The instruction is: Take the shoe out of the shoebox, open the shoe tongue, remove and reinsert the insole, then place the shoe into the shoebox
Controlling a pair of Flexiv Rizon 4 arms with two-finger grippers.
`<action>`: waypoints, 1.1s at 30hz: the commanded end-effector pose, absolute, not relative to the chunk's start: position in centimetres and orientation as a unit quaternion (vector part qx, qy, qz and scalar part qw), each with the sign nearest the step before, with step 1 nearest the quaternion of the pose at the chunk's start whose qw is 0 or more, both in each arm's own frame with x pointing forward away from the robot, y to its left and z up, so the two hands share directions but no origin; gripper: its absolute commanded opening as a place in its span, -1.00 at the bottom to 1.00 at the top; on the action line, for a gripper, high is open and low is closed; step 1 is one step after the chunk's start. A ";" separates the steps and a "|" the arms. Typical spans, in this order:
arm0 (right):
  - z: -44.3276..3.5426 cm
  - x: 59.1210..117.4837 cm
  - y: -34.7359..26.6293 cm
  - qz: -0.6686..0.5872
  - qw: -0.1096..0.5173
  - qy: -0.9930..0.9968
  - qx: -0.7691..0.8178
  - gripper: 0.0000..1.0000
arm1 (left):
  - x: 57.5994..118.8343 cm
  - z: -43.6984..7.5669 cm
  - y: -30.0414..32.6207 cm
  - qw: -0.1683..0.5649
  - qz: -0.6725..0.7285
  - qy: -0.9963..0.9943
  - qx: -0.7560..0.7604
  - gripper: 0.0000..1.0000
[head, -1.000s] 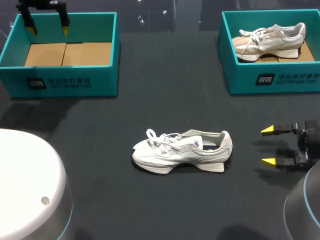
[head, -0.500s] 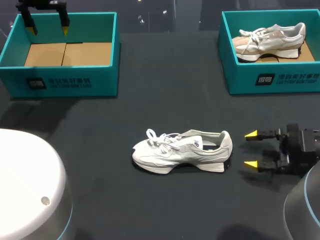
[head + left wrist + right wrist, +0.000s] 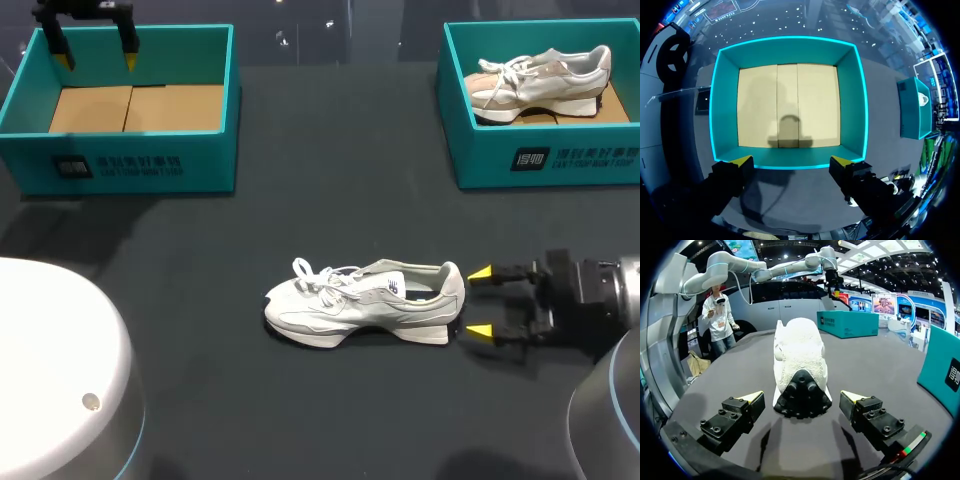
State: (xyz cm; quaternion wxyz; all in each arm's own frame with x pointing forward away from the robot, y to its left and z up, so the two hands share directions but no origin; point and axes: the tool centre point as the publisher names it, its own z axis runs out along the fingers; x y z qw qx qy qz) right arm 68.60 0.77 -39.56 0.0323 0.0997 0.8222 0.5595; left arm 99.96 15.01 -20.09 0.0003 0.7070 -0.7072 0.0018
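Observation:
A pale grey sneaker [image 3: 365, 301] lies on the dark table, toe and white laces to the left, heel to the right. My right gripper [image 3: 479, 301] is open just behind that heel, its yellow tips level with it. From the right wrist the shoe's heel [image 3: 800, 372] sits just ahead of the right gripper [image 3: 802, 399], in line with the gap between the open fingers. The left gripper [image 3: 96, 57] hangs open above the empty teal shoebox [image 3: 120, 145] at the back left. Under the left gripper [image 3: 791, 161] that shoebox [image 3: 850, 90] shows a bare cardboard floor.
A second teal shoebox [image 3: 560, 155] at the back right holds another pale sneaker [image 3: 540, 83]. In the right wrist view, the back-left shoebox [image 3: 847, 323] shows far beyond the shoe, and a teal wall of the second box [image 3: 945, 372] stands beside the right finger.
My right gripper has slid left along the table toward the shoe's heel, staying open. The left arm and the shoe have kept still.

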 end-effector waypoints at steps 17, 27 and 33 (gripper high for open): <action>-40.9 69.7 4.0 0.570 0.017 0.817 0.080 1.00 | 100.0 -20.1 15.0 0.000 0.001 -0.707 0.707 1.00; -40.9 70.0 4.8 0.573 0.020 0.816 0.076 1.00 | 100.0 -20.1 15.0 0.000 0.001 -0.707 0.707 1.00; -40.8 69.9 5.5 0.571 0.023 0.817 0.073 1.00 | 100.0 -20.1 15.0 0.000 0.001 -0.707 0.707 1.00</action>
